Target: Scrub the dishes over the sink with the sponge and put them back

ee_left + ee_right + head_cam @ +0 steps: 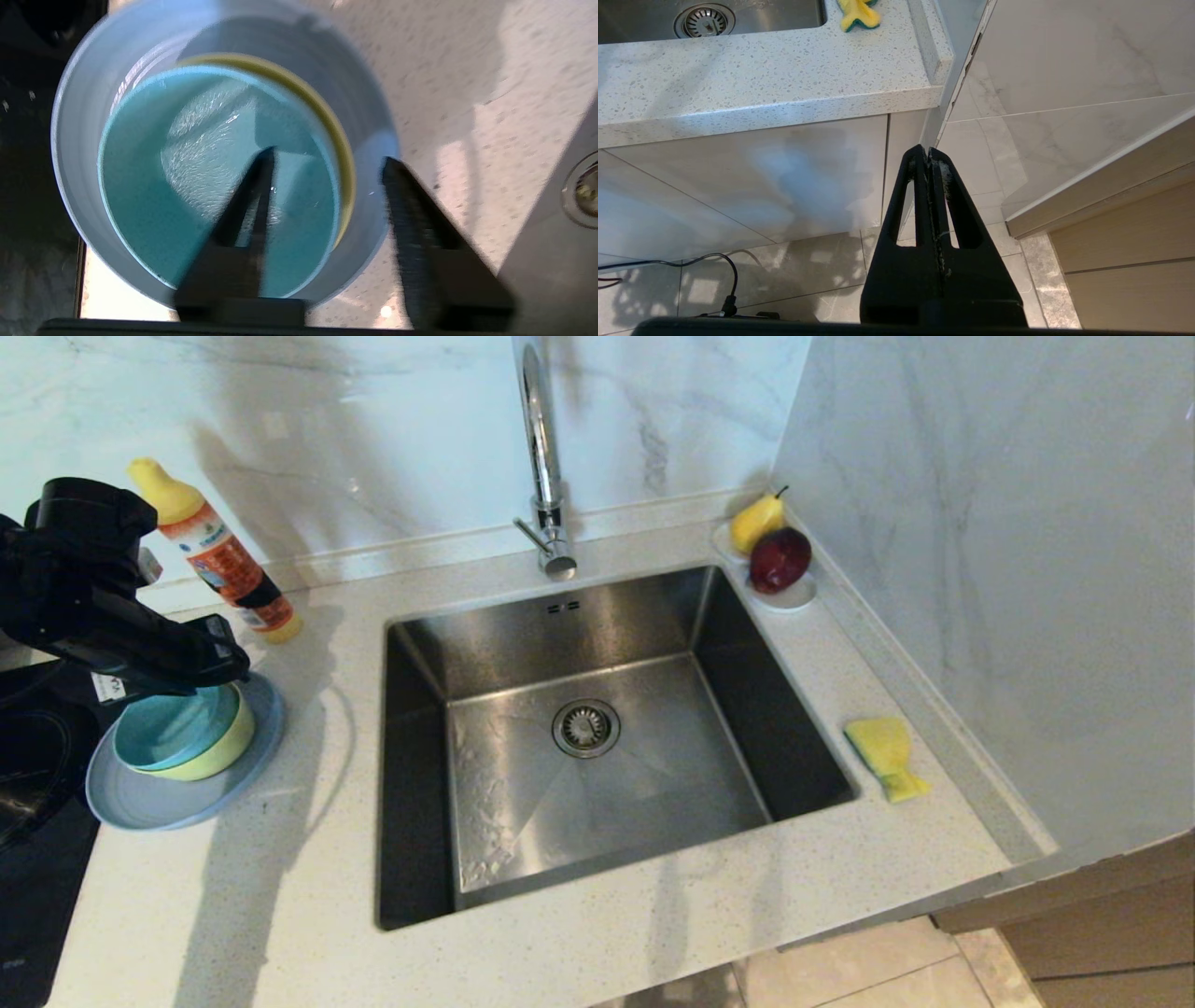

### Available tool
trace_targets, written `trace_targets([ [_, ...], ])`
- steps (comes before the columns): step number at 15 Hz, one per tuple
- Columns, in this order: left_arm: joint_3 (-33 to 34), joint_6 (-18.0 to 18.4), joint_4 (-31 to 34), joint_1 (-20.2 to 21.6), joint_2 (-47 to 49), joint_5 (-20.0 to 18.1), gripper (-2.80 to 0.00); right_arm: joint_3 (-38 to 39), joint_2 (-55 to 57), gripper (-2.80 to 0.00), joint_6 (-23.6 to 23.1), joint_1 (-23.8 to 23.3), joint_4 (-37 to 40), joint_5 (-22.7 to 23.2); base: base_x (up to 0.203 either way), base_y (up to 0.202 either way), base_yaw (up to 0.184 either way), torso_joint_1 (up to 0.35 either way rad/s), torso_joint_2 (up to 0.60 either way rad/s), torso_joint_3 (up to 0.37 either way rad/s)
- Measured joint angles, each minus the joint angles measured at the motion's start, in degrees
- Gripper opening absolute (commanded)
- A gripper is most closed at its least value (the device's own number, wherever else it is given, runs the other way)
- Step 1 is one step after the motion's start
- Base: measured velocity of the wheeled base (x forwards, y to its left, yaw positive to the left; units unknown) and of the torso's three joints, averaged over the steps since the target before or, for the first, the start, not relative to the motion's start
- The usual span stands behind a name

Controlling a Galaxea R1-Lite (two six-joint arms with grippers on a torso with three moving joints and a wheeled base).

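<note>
The dishes stand stacked on the counter left of the sink (597, 803). A teal bowl (173, 728) (187, 186) sits inside a yellow-green bowl (229, 751) (343, 154), which rests on a grey-blue plate (159, 803) (84, 116). My left gripper (210, 658) (329, 156) hangs just over the stack and is open. One finger is above the teal bowl's inside, the other beyond the plate's rim, and neither grips anything. The sponge (887, 756) (858, 14) lies yellow face up on the counter right of the sink. My right gripper (928, 150) is shut and empty, parked above and out past the counter's front edge.
An orange detergent bottle (224, 560) lies behind the dishes. The chrome tap (541, 448) rises behind the basin, whose drain (585, 727) is in the middle. A white dish (789, 597) holds a pear and a red fruit at the back right. A black hob (28, 756) borders the left, a marble wall (980, 569) the right.
</note>
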Motion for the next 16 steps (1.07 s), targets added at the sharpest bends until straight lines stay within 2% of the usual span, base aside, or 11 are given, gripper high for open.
trace_targets([
  [5,-3.22,-1.44,1.18,-0.05,-1.39,-0.24,0.00,0.00,0.00,-2.80,0.00,0.00,-0.02,0.00,0.000,0.000,0.000,0.000,0.00,0.000],
  [6,-4.30,-1.74,2.04,-0.05,-2.19,-0.40,-2.80,0.00,0.00,-2.80,0.00,0.00,0.00,0.00,0.000,0.000,0.000,0.000,0.00,0.000],
  [9,-9.11,-1.85,7.07,-0.02,-5.08,-3.92,-2.80,0.00,0.00,-2.80,0.00,0.00,-0.02,0.00,0.000,0.000,0.000,0.000,0.00,0.000],
  [12,-10.68,-0.79,8.22,-0.20,-8.26,-9.33,-2.80,0.00,0.00,-2.80,0.00,0.00,0.00,0.00,0.000,0.000,0.000,0.000,0.00,0.000],
  [16,-10.76,2.29,5.04,-6.25,-10.15,-11.94,-2.80,0.00,0.00,-2.80,0.00,0.00,-0.02,0.00,0.000,0.000,0.000,0.000,0.00,0.000],
])
